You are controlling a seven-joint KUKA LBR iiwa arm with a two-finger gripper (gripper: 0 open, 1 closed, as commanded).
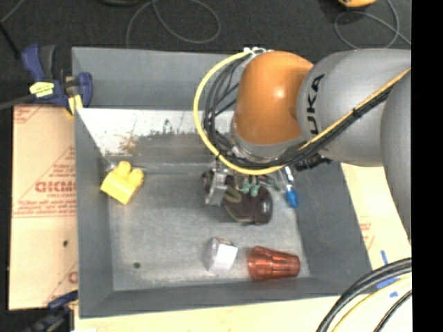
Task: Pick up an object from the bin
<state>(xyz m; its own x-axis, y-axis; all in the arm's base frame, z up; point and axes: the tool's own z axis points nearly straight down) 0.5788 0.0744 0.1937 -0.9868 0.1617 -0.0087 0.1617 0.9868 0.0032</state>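
copper cone [273, 263]: ribbed, lying on its side close to the near wall, right of the middle, narrow end towards the right
white block [221, 255]: small and pale, just beside the copper cone on its left, also close to the near wall
bin [97, 254]: grey metal with sloping walls and a flat speckled floor
dark object [252, 211]: rounded, dark brown lump on the floor right of the middle, behind the copper cone; its kind cannot be told
gripper [230, 191]: low over the left part of the dark object, at or just above it; whether it is spread or pressed together cannot be told, and nothing is seen pinched in it
blue piece [291, 198]: small and slim, just right of the dark object, partly under the arm
yellow toy brick [123, 182]: left side of the floor, near the far wall, well apart from the gripper
arm [346, 109]: grey, coming in from the right, with an orange cover and looped yellow and black cables above the gripper
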